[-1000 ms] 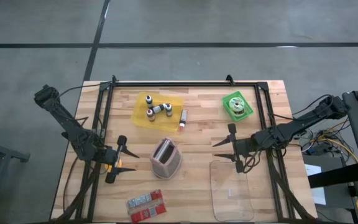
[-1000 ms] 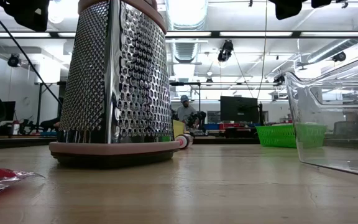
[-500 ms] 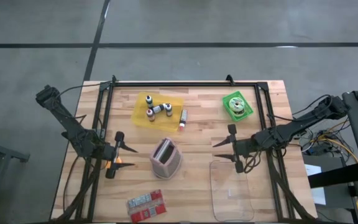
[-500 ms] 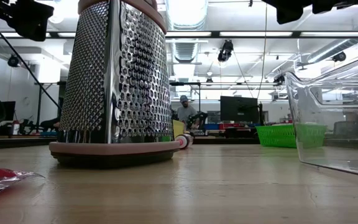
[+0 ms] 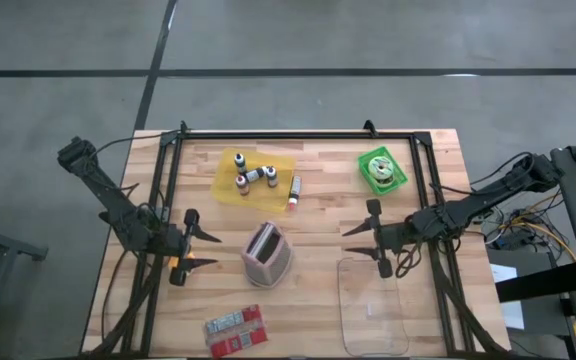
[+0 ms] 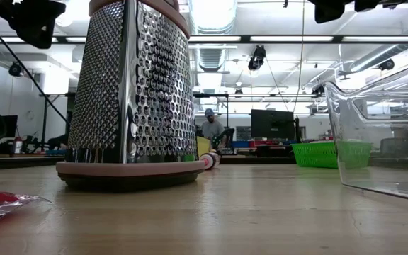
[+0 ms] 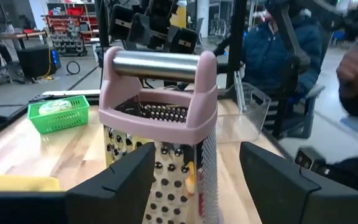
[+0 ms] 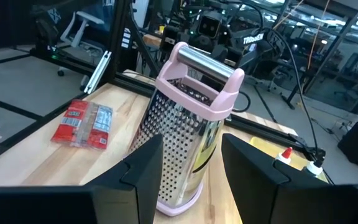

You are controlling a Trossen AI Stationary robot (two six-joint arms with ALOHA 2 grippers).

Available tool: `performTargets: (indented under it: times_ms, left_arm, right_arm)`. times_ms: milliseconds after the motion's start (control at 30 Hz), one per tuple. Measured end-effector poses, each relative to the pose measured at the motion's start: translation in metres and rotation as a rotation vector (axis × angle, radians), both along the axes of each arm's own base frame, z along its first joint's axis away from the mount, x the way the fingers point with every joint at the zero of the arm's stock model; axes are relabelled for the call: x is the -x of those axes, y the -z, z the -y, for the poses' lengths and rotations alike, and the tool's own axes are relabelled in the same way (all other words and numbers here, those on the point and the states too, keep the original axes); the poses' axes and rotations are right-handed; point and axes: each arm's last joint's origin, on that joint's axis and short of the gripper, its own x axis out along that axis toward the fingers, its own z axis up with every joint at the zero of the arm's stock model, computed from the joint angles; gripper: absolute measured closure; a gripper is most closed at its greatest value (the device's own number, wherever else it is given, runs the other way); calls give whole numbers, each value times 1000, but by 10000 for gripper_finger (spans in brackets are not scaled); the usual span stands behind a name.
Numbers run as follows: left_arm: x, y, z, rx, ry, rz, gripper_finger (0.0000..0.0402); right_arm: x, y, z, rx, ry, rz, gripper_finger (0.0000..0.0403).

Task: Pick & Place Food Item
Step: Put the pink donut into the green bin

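A red and silver food packet (image 5: 235, 331) lies flat near the table's near edge, left of centre; the right wrist view also shows the packet (image 8: 82, 123). My left gripper (image 5: 208, 250) hovers open, level, left of the metal grater (image 5: 267, 254), pointing at it. My right gripper (image 5: 358, 240) hovers open to the right of the grater, also pointing at it. Neither touches anything. In the wrist views the grater (image 7: 160, 124) (image 8: 188, 124) stands upright on its pink base beyond each pair of fingers.
A clear plastic container (image 5: 373, 305) stands near the front right. A green basket (image 5: 381, 170) sits at the far right. A yellow tray (image 5: 256, 175) with small bottles lies at the far middle. A seated person (image 7: 291, 50) shows beyond the table.
My left gripper has swung a little toward the far side of the table and stays open beside the grater. Nothing on the table has moved.
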Motion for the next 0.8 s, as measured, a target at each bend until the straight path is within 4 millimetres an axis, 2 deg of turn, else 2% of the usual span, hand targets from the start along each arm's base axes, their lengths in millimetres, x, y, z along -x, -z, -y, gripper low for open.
performTargets:
  times_ms: [233, 800]
  left_arm:
    - [-3, -3, -2, 26, -26, 23, 164]
    - [-13, 2, -1, -44, -28, 10, 163]
  right_arm:
    - [0, -1, 0, 4, -11, 8, 243]
    - [0, -6, -1, -21, -38, 61, 243]
